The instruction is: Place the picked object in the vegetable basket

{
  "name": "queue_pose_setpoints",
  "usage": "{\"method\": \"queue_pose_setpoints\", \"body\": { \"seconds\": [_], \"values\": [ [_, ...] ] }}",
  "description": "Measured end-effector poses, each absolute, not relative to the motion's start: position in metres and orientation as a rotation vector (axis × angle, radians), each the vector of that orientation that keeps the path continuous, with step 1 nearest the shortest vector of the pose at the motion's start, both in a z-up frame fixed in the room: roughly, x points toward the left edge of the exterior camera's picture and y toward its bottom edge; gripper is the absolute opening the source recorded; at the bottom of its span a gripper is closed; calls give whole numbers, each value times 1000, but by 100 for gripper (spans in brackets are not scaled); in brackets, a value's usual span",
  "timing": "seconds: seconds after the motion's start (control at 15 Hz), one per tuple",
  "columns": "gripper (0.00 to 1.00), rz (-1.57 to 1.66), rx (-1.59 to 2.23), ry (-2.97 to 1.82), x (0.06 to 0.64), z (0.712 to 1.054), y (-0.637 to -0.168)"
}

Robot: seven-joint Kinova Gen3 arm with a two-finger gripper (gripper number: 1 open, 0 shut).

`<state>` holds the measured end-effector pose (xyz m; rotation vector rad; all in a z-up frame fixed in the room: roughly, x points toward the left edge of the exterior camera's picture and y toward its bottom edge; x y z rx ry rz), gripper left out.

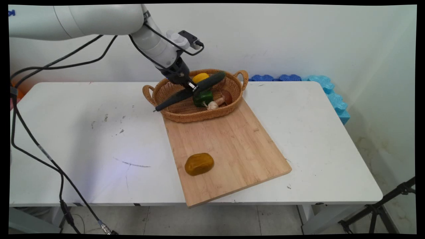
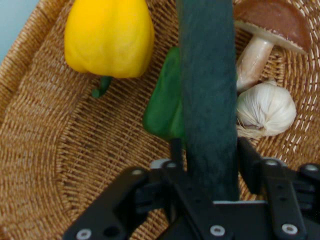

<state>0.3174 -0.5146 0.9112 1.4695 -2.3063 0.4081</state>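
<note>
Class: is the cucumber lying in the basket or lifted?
Lifted: the gripper is shut on the cucumber, tilted across the basket rim.

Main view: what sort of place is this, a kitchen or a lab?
Probably a lab staged as a kitchen: a bare white table, cables on the arm, and a tripod beside a board and basket.

I see a white worktop (image 1: 298, 139), scuffed and pen-marked; plain white wall (image 1: 298, 36) behind; blue foam blocks (image 1: 323, 86) wedged along the worktop's far right edge; grey tiled floor (image 1: 206, 220) below; black tripod legs (image 1: 382, 209) at lower right.
</note>
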Motion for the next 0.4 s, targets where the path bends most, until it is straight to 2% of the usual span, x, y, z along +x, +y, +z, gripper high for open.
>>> {"method": "queue_pose_setpoints", "body": {
  "seconds": [0.07,0.4],
  "values": [
    [100,409,1468,-2307,317,910,-516],
    [100,412,1441,-2299,313,912,-517]
  ]
}}
